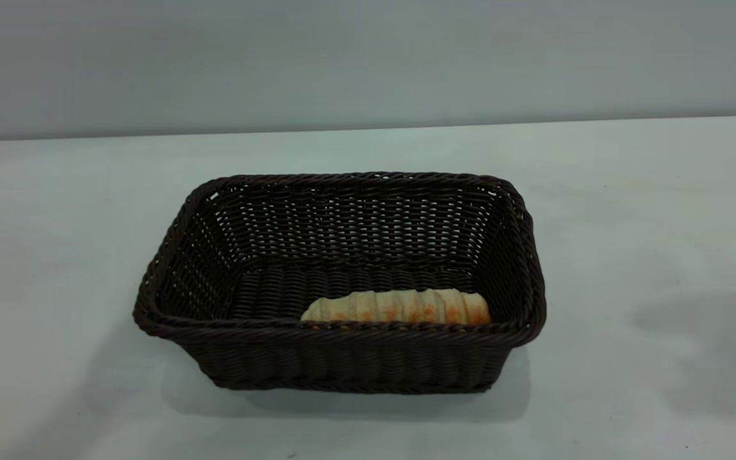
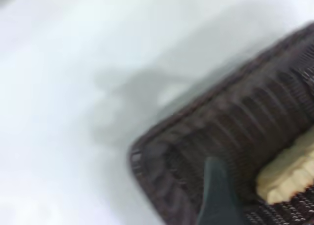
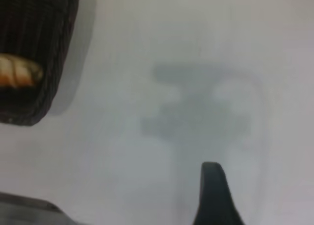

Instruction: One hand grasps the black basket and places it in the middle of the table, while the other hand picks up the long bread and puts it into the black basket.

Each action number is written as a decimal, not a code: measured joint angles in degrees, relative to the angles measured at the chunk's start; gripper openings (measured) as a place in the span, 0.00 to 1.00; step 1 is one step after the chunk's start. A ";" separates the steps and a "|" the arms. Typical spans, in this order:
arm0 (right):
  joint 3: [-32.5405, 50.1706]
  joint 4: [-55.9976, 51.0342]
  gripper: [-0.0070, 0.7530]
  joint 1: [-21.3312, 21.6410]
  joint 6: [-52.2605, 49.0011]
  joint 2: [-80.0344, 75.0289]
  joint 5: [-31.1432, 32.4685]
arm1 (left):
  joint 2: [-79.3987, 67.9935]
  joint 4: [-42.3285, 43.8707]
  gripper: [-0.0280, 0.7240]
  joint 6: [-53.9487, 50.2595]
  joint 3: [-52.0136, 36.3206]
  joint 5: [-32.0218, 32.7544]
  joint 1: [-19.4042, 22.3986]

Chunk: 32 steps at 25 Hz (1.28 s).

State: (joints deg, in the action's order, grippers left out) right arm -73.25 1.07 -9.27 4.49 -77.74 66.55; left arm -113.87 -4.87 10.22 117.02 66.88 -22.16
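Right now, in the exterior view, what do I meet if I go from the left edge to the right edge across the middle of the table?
Bare table → left rim of the black basket → the long bread, lying inside against the near wall → the basket's right rim → bare table again, with a faint shadow on it near the right edge.

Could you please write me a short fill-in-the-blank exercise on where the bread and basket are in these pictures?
1. The long bread lies inside the black ____.
2. The black basket stands on the pale ____.
3. In the exterior view, the long bread lies along the basket's ____ wall, the one closest to the camera.
4. The number of breads in the basket is ____.

Missing words: basket; table; near; one
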 joint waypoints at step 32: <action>15.28 -7.58 0.67 0.00 3.46 44.47 4.53 | 65.87 19.03 0.68 -14.17 -49.52 0.00 0.00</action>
State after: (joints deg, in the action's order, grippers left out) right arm -57.97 -6.51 -9.27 7.95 -33.27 71.08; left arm -48.00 14.16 -3.94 67.50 66.88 -22.16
